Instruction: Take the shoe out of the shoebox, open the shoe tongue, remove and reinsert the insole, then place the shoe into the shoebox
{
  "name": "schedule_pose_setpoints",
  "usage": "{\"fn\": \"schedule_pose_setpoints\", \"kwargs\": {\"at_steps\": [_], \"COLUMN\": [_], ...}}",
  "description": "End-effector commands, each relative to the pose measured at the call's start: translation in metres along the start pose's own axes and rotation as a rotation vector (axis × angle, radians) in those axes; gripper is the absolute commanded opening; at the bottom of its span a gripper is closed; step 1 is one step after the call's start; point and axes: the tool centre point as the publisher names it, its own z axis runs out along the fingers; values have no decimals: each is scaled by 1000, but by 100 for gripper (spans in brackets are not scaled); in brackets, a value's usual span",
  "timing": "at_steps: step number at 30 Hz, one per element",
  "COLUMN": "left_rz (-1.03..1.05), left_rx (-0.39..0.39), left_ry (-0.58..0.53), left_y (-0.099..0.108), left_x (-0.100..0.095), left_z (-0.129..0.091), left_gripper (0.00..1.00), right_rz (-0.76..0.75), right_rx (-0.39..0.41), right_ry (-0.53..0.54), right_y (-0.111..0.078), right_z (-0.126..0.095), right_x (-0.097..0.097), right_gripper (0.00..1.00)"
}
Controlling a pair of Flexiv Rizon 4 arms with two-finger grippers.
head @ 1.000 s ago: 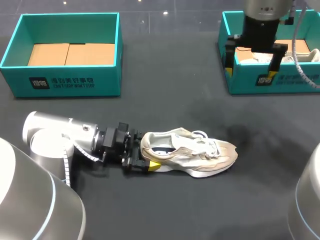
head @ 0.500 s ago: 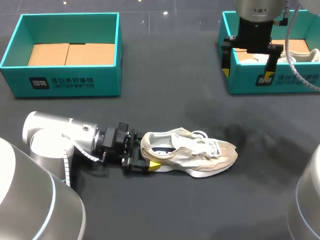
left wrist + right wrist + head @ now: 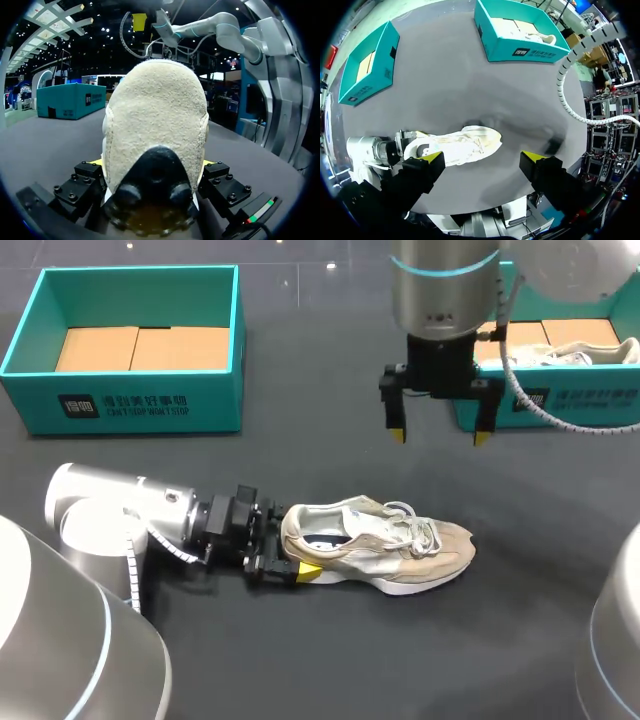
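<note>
Silver-grey arms [image 3: 110, 505], black wrists, yellow-tipped jaws, seemingly white coiled cables [image 3: 560, 80].

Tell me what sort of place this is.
Probably a robot test or demo bench for shoe packing: a dark table, teal shoeboxes left and right, a shoe gripped at the heel by the left gripper, the right gripper open nearby.

A robot test station: left arm [image 3: 120, 508] and right arm [image 3: 445, 285] at a dark table [image 3: 330, 670] with teal shoeboxes [image 3: 150, 405]
</note>
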Motion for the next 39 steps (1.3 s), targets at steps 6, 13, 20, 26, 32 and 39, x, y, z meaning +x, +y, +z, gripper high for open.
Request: {"fn": "schedule_pose_setpoints", "kwargs": {"at_steps": [6,13,20,26,32,39], "left_rz": [-1,-1,-1,-1,-1,-1], "left_rx": [-3,-3,-3,-3,-3,-3], "left_ry": [-1,-1,-1,-1,-1,-1], "left_y": [0,0,0,0,0,0], "left_x": [2,2,2,2,2,2], "left_z": [1,1,1,1,1,1], "left_gripper": [0,0,0,0,0,0], "right_rz": [16,16,-22,-145,-159,-165], "right_rx": [59,59,62,37,55,80], "right_ry": [-18,-18,-39,-102,-148,-167], "right_y": [-33,-33,-33,-48,-57,-59], "right_z": [23,23,25,47,59,77], "right_x": [61,61,66,98,110,114], "right_gripper": [100,100,100,100,100,100]}}
